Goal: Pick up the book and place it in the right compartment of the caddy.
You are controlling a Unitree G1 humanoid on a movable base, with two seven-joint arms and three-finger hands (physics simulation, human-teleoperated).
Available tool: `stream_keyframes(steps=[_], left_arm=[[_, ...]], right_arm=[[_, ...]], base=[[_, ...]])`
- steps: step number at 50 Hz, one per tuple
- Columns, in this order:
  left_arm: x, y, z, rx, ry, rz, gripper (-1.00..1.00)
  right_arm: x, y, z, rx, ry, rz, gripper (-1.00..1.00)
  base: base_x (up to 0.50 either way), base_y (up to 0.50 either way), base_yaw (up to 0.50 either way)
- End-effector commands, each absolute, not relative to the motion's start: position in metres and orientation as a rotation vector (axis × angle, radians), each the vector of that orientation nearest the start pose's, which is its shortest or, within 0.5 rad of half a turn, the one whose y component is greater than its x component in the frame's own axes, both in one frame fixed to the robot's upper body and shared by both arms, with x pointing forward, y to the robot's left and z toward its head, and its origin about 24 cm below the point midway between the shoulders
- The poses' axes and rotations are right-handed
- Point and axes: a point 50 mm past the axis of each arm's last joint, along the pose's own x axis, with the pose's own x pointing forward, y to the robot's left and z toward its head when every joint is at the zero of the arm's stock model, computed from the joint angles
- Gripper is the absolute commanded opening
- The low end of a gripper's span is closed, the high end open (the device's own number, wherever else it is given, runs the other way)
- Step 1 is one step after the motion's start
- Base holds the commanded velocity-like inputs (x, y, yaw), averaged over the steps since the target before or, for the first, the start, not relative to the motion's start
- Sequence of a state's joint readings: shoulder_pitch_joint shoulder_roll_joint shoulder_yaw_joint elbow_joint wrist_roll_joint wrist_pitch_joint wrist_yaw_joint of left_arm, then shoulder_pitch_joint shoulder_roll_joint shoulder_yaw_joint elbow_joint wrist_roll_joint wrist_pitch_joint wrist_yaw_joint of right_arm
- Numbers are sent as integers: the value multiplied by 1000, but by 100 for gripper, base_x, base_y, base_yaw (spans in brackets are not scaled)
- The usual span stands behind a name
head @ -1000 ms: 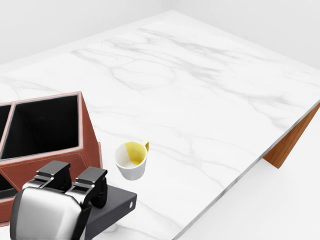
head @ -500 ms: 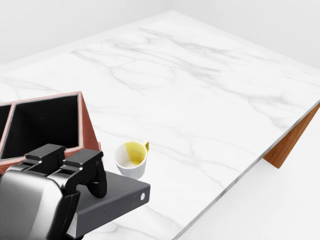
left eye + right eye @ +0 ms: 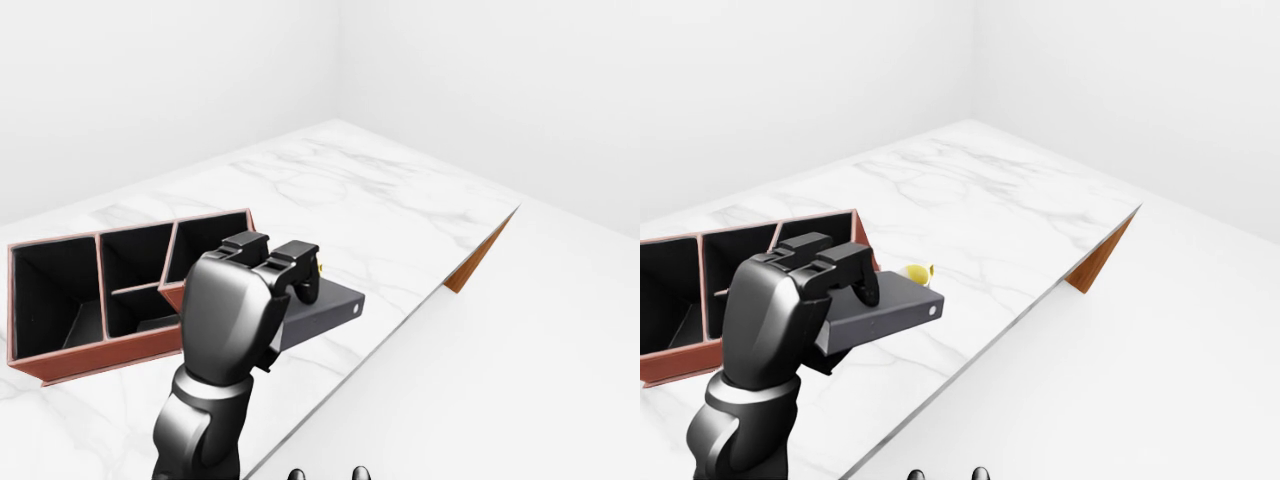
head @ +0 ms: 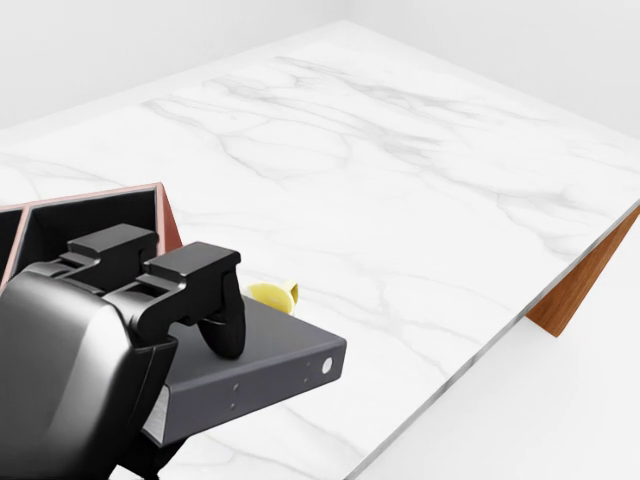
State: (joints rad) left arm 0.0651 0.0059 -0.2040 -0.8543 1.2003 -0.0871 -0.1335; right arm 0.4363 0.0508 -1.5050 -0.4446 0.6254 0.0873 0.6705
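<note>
Your hand (image 4: 150,300) has its fingers clamped over the dark book (image 4: 260,375), held clear of the counter (image 4: 400,200) just beside the caddy (image 3: 60,355). Next, carry it over the right compartment (image 3: 205,245) and lower it in.

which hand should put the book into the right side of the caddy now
Left. The left robot hand already grips the book, lifted beside the caddy by its right compartment. Only the right hand's fingertips show.

Left hand (image 4: 150,330) reaching in from lower left of head view, forearm rising upright, fingers (image 4: 215,300) curling over top of dark book (image 4: 270,365), gripping it, holding it raised. Right hand's fingertips just showing at bottom edge of eye views.
</note>
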Motion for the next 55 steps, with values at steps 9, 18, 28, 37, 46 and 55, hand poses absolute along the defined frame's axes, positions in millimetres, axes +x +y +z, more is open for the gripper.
stream_keyframes(steps=[9, 18, 28, 37, 46, 55], left_arm=[[182, 110, 243, 1089, -934, 237, -100], [195, 115, 252, 1088, -958, 251, -100], [209, 124, 258, 1139, -968, 329, -100], [223, 138, 266, 1180, -964, 379, -100], [232, 147, 266, 1229, -929, 387, -100], [238, 161, 270, 1268, -909, 425, -100]], right_arm=[[-29, -356, 137, -156, -296, -744, 100], [-28, -356, 138, -161, -300, -744, 100], [-28, -355, 140, -168, -301, -744, 100], [-28, -357, 139, -166, -297, -758, 100], [-26, -356, 137, -161, -294, -753, 100], [-26, -355, 140, -168, -301, -752, 100]], base=[[0, 0, 0], [0, 0, 0], [0, 0, 0], [0, 0, 0], [0, 0, 0], [0, 0, 0]])
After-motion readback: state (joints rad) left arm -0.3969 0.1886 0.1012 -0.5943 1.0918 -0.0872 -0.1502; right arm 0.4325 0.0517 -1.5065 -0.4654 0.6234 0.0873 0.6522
